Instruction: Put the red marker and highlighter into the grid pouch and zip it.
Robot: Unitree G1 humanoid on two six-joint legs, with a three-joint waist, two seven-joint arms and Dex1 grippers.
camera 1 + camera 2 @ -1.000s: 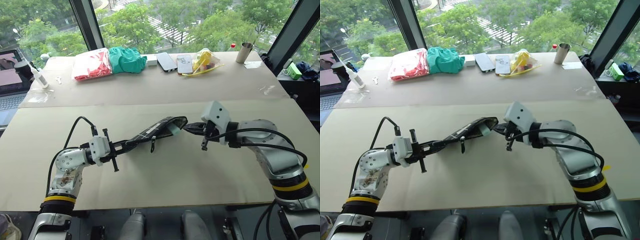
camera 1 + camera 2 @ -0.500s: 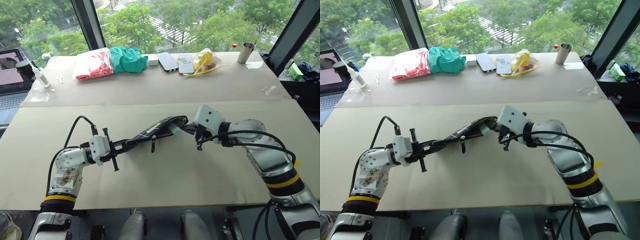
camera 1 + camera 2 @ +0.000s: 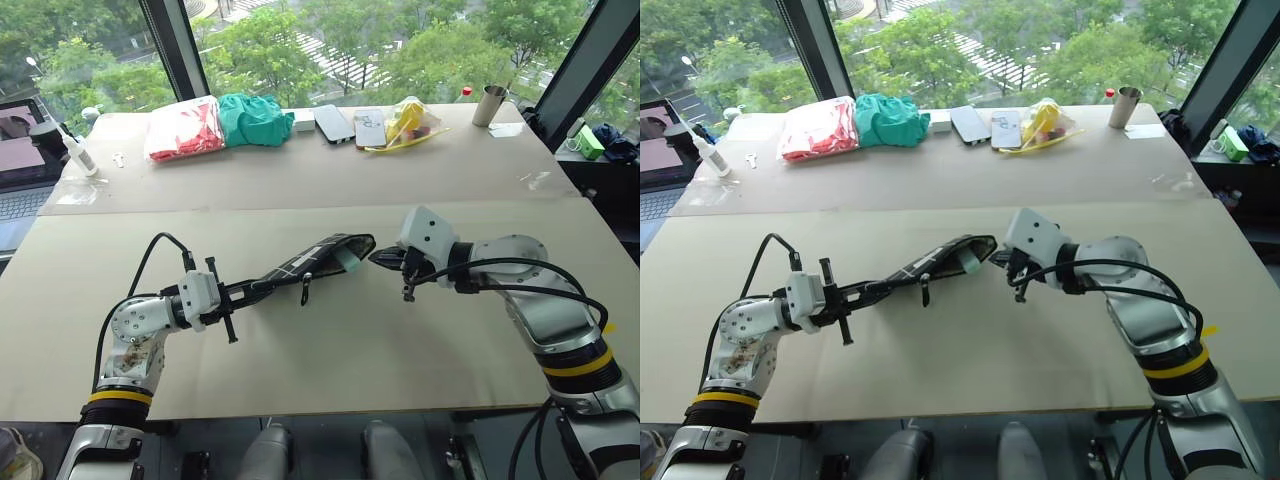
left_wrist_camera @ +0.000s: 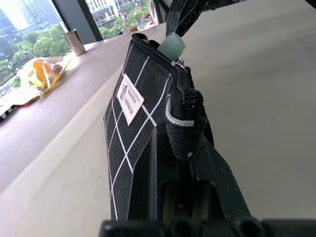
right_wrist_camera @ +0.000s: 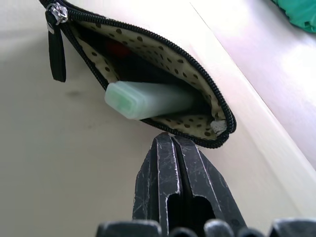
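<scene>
My left gripper (image 3: 262, 284) is shut on one end of the grid pouch (image 3: 310, 258) and holds it just above the table, with its open mouth toward my right arm. The pale green highlighter (image 5: 148, 99) lies in the mouth with its end sticking out. A bit of red (image 5: 118, 48) shows deeper inside, likely the red marker's cap. The zipper pull tab (image 5: 57, 54) hangs at the mouth's far end. My right gripper (image 3: 375, 257) is shut and empty, its tips just short of the pouch's rim below the highlighter.
The back table holds a red packet (image 3: 185, 128), a green cloth (image 3: 255, 117), two phones (image 3: 345, 125), a yellow bag (image 3: 410, 122) and a metal cup (image 3: 488, 105). A laptop (image 3: 20, 170) and a white bottle (image 3: 78, 152) stand at far left.
My right arm leaned in toward the pouch mouth and eased back to about where it was. The pouch, the highlighter and my left gripper have not moved.
</scene>
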